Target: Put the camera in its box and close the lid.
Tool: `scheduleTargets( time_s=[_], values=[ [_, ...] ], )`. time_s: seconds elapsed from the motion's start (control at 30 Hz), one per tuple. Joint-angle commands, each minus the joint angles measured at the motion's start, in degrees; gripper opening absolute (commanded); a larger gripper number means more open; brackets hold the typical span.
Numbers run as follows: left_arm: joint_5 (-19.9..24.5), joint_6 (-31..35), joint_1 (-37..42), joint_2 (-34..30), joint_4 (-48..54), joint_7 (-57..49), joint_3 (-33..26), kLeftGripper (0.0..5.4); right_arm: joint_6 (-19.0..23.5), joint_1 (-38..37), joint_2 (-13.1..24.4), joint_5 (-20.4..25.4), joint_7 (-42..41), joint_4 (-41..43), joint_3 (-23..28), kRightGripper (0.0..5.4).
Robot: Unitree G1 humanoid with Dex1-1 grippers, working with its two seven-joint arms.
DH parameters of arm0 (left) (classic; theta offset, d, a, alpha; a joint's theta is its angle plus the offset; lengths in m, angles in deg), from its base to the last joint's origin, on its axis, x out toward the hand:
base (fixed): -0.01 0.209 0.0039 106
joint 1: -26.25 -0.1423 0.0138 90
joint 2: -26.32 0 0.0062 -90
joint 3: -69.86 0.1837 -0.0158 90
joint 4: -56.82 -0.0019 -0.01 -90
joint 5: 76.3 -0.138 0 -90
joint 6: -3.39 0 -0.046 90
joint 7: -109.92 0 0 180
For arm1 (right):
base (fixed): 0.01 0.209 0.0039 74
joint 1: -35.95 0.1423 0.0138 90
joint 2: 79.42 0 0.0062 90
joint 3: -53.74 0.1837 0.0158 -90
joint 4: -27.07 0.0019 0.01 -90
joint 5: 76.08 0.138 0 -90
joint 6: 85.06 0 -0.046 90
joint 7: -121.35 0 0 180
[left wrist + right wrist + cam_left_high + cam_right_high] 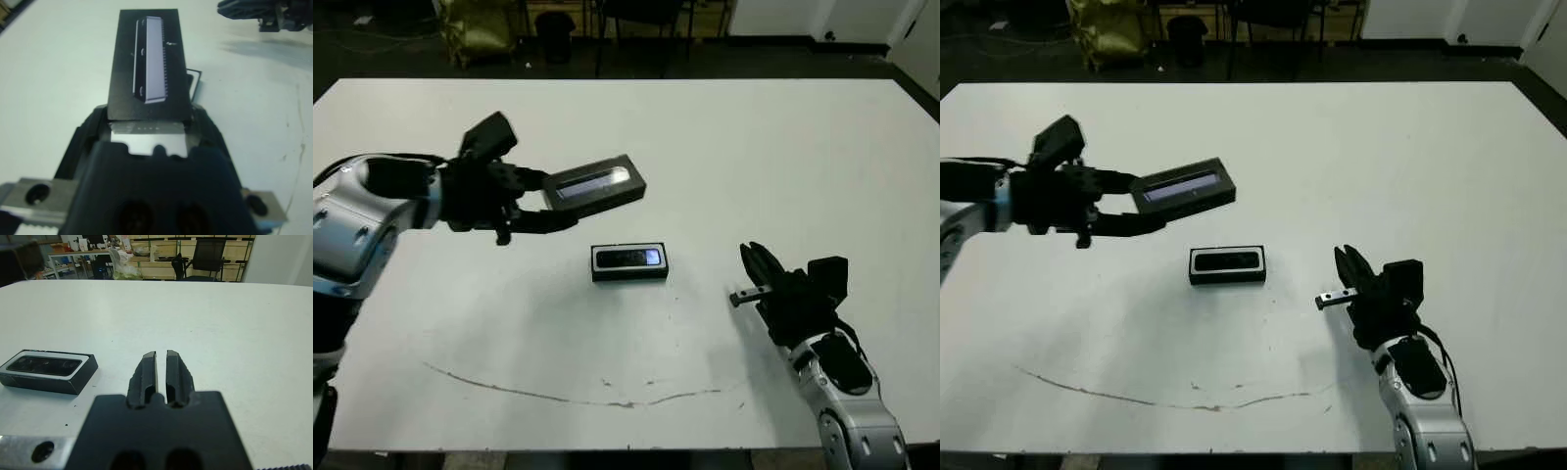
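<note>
Holding: lid (597, 184) gripped by 1 short end in left gripper (530, 203), raised off the tabletop (783, 157), striped face up, slightly tilted.
Lid handling: judged light, thin and stiff; probably smooth, so prone to pivoting in an end grip; better pinched across the long side edges near the end, as seen.
Box: box (1227, 265) sat flat on the tabletop, below and just beyond the lid's free end, well apart from both arms.
Camera: camera (45, 365) already lay inside the box, dark face up, white lining framing it.
Camera handling: judged small, rigid, glossy and scratch-prone; no further hold needed.
Right gripper: right gripper (161, 373) hovered near the tabletop, empty, jaws nearly together, pointing ahead across the table.
Next move: judged squaring the lid over the box before lowering.
Risk: skewed lid catching on a box wall.
</note>
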Motion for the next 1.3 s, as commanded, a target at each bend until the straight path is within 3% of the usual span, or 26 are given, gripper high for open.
scheduleTargets(
  time_s=[0.03, 0.67, 1.3],
  values=[
    [-1.65, 0.18, 1.12, 1.20, -2.83, 1.14, 2.60, 2.37, 0.19, -0.76, 0.40, 0.16, -0.07, -0.87, 0.14, 0.00],
    [-10.12, -14.24, 5.97, 6.51, -16.17, 10.25, 8.58, 2.37, 0.40, -0.83, 0.50, 0.17, 0.05, -0.88, 0.08, 0.00],
    [-12.30, -16.06, 12.19, 13.11, -29.27, 16.43, 8.85, 2.37, 0.12, -1.35, 0.75, -0.08, -0.24, -1.37, -0.03, 0.00]
  ],
)
